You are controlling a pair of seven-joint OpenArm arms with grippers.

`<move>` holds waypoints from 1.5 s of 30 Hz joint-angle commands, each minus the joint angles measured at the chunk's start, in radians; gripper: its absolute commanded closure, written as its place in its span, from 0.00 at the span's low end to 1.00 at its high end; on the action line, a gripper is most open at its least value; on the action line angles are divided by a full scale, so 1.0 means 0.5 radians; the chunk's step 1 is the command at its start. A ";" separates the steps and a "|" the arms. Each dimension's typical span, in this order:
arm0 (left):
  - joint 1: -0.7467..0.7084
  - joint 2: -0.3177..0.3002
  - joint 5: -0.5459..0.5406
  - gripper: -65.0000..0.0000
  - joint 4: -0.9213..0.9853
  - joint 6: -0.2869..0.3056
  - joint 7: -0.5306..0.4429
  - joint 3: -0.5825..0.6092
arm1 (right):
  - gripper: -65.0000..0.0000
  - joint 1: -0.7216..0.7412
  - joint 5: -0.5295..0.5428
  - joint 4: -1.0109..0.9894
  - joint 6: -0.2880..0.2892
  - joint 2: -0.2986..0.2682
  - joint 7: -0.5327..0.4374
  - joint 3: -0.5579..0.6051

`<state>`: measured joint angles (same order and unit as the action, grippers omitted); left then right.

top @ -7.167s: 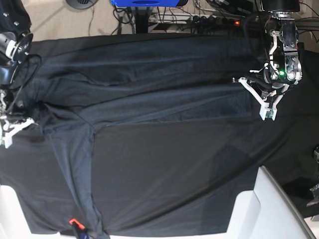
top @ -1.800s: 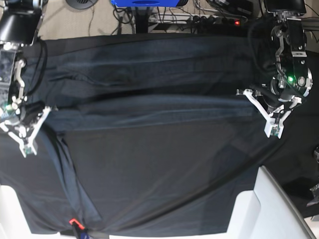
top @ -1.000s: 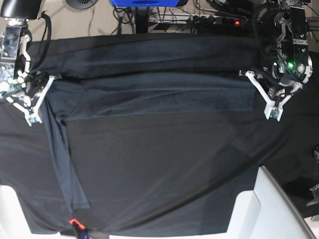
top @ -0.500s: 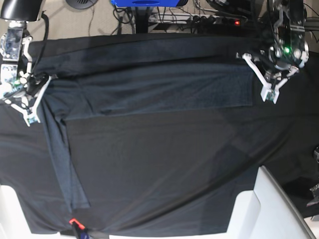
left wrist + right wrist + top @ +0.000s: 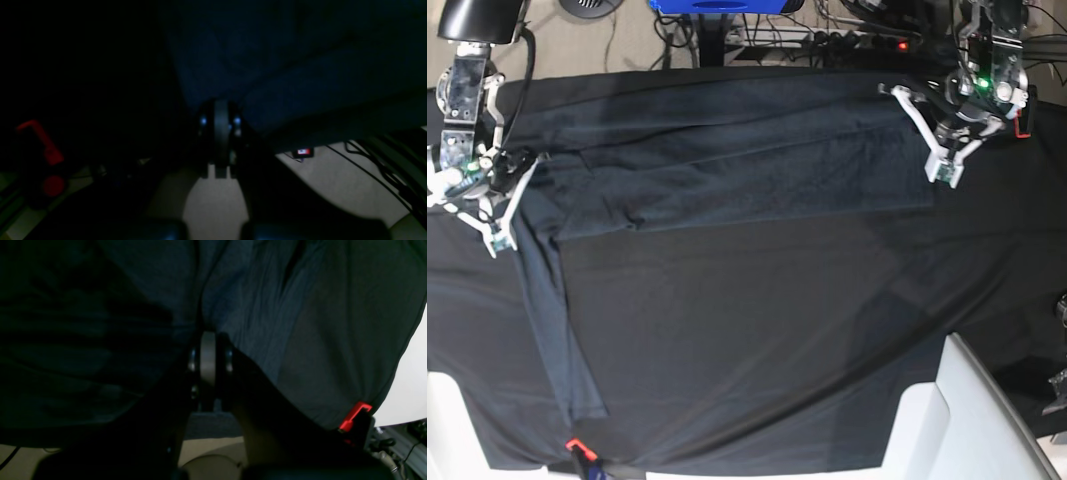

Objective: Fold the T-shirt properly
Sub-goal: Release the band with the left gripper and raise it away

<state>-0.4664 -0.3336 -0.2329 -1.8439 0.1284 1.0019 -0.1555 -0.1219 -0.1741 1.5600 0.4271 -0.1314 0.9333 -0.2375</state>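
**T-shirt folded along far edge, both jaws clamped**

The T-shirt point(image 5: 727, 160) lies as a long folded band across the far part of the counter point(image 5: 777, 330), one sleeve strip trailing toward the near edge on my right side. My left gripper point(image 5: 942, 150) is closed on the T-shirt's edge. My right gripper point(image 5: 502, 210) pinches the cloth at the opposite end.
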 commanded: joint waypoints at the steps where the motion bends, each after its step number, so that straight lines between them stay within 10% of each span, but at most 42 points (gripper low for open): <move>1: 0.001 -0.028 0.016 1.00 -0.030 -0.013 -0.023 -0.007 | 1.00 0.018 -0.015 -0.013 -0.003 -0.024 -0.021 -0.008; 28: -0.002 -0.034 0.016 1.00 -0.012 -0.019 -0.020 -0.007 | 0.99 0.012 -0.009 -0.136 -0.003 -0.024 -0.104 -0.180; 35: 0.007 -0.043 0.025 0.97 -0.015 -0.019 -0.017 -0.025 | 0.52 0.012 -0.006 -0.120 -0.003 -0.021 -0.104 -0.183; 38: 0.017 -0.031 0.206 0.66 -0.021 -0.019 -0.017 -0.028 | 0.36 0.024 -0.006 -0.105 -0.003 -0.021 -0.107 -0.186; 45: 0.057 0.012 0.553 0.54 -0.122 -0.019 -0.011 -0.044 | 0.31 0.040 -0.006 0.107 -0.003 -0.021 -0.107 -0.186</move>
<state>-0.4458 -0.3164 0.0269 -1.8854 0.1246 1.0061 -0.1661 -0.1112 -0.1730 1.5921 0.4267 -0.1310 0.8886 -0.3237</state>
